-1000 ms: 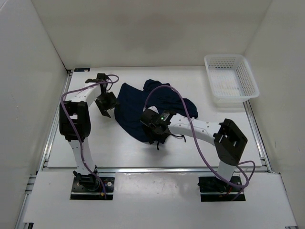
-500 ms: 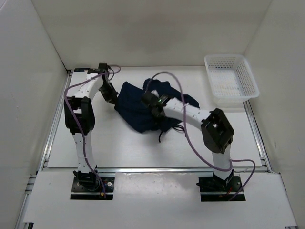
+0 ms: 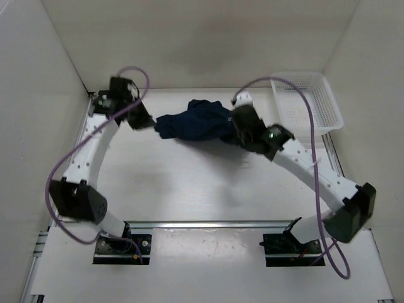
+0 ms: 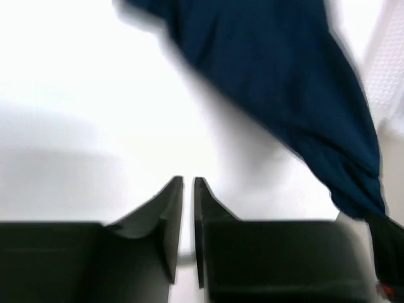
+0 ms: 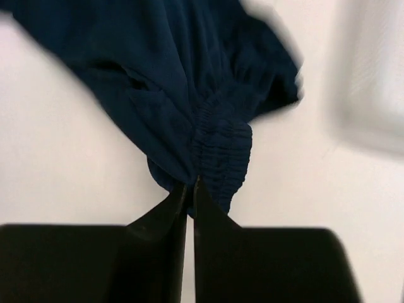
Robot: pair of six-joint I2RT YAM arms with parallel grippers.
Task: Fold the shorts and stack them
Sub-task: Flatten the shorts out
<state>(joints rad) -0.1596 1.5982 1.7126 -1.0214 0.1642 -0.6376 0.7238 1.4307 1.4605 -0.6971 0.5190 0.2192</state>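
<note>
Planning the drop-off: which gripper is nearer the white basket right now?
Right. The right gripper, shut on the shorts, is just left of the basket; the left gripper is beyond the shorts, far to the basket's left.

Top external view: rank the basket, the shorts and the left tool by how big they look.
Largest: basket
Next: shorts, bunched up and only somewhat smaller, so a near call
Smallest: left tool, clearly
</note>
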